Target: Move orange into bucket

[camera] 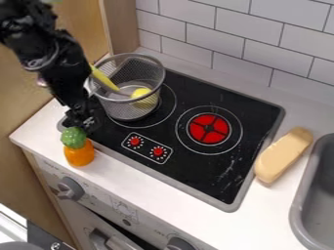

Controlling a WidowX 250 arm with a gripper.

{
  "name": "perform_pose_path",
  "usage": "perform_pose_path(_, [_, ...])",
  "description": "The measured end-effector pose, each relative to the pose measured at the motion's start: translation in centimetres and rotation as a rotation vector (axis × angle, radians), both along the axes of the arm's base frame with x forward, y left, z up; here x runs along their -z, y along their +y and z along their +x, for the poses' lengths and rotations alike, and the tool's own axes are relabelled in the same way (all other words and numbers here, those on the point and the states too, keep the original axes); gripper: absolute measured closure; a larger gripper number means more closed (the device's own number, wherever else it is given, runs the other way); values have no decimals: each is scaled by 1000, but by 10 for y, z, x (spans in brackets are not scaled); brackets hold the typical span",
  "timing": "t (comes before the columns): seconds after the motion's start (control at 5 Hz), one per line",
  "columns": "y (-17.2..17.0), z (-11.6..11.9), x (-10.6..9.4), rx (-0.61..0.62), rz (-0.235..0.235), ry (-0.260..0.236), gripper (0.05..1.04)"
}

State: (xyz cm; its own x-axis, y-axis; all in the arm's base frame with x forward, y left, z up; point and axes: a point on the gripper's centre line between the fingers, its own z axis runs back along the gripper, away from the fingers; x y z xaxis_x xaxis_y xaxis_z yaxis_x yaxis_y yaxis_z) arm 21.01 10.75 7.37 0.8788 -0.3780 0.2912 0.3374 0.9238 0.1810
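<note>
The gripper (81, 121) hangs over the front left corner of the stove, just behind and above a bumpy green piece (73, 137). Directly below that green piece, the orange (79, 154) rests on the white counter by its front left edge; whether the two are joined I cannot tell. The bucket is a grey wire-mesh basket (147, 83) on the back left burner. Inside it lies a round yellow thing (141, 93), and a yellow-handled utensil (103, 78) leans over its left side.
The black stovetop (196, 177) has a red burner (209, 128) and two red knobs near its front left. A tan, loaf-like block (283, 155) lies on the counter to the right, beside the grey sink (300, 205). A tiled wall (261, 46) stands behind, a wooden panel at the left.
</note>
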Motion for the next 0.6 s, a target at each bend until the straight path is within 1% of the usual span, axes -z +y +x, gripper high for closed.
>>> perform_pose_path(0.2, [11, 0, 7, 20, 7, -16, 85])
perform_pose_path(0.4, [16, -2, 10, 25, 1, -18, 84])
perform_pose_path(0.6, [14, -5, 10, 19, -26, 9, 85])
